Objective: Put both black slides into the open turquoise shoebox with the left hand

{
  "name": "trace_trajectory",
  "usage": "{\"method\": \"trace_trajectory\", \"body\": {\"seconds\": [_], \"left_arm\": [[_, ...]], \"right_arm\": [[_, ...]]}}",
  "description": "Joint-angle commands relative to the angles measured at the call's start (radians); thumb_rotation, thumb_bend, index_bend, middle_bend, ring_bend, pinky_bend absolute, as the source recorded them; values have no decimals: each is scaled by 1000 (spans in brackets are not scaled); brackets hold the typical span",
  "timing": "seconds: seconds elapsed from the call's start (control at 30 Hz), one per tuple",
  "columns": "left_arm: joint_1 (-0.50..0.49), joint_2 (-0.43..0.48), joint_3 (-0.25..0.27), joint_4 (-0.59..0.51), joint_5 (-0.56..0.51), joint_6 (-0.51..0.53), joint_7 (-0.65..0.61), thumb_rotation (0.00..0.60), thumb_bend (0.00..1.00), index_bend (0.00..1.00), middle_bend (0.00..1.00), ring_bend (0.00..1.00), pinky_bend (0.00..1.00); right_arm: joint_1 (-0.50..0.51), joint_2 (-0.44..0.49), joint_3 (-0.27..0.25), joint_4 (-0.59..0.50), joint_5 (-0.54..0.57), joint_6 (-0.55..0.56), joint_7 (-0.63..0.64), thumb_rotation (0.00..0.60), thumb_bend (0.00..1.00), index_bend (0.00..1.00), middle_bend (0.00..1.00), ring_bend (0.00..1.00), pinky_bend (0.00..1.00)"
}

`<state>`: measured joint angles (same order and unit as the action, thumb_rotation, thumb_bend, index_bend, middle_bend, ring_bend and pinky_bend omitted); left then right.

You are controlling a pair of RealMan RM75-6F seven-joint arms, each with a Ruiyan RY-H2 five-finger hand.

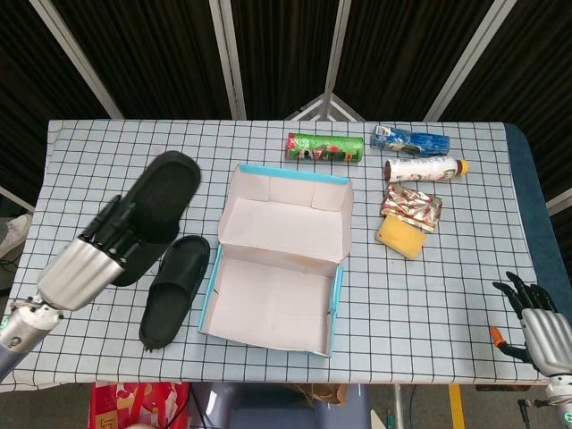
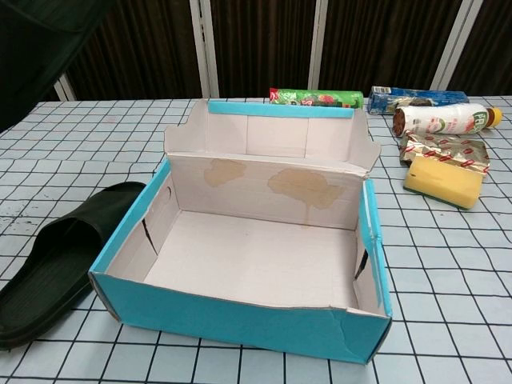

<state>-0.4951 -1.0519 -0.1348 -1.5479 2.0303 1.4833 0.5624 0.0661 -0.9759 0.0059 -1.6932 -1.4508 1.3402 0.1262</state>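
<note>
- head view shows your left hand (image 1: 85,265) gripping one black slide (image 1: 159,207), lifted off the worktop (image 1: 447,268) left of the turquoise shoebox (image 1: 273,308).
- the second slide (image 1: 173,288) lies flat just beside the shoebox's left wall.
- carry the lifted slide over that wall with its toe level, so it clears the rim, then lower it along the box floor.
- the box floor is bare, leaving room for both; keep to one side for the second.
- your right hand (image 1: 542,323) idles with fingers spread, empty, well away at the worktop's near right corner.
</note>
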Motion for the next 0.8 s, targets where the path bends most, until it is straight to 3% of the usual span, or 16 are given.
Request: {"method": "trace_trajectory", "body": {"seconds": [0.03, 0.27, 0.47, 0.6, 0.8], "left_arm": [[-185, 50, -73, -126, 209, -221, 257, 600, 352, 440, 396, 6, 75], [-353, 36, -63, -117, 339, -469, 322, 600, 368, 446, 413, 15, 75], [-453, -20, -72, -85, 342, -615, 331, 600, 371, 445, 422, 15, 75], [-501, -90, -66, -28, 342, -630, 317, 600, 404, 444, 431, 21, 75], [-542, -202, -21, 100, 367, -552, 274, 600, 407, 444, 435, 22, 75]], "right_arm": [[-3, 3, -1, 3, -4, 5, 9, 600, 391, 172, 52, 125, 70], [-9, 7, -3, 6, -15, 18, 28, 600, 392, 172, 52, 125, 70], [-9, 7, -2, 7, -11, 16, 29, 600, 392, 172, 52, 125, 70], [-10, 7, 0, 11, -7, 16, 35, 600, 392, 172, 52, 125, 70], [-10, 9, 3, 19, 2, 11, 49, 600, 392, 172, 52, 125, 70]]}}
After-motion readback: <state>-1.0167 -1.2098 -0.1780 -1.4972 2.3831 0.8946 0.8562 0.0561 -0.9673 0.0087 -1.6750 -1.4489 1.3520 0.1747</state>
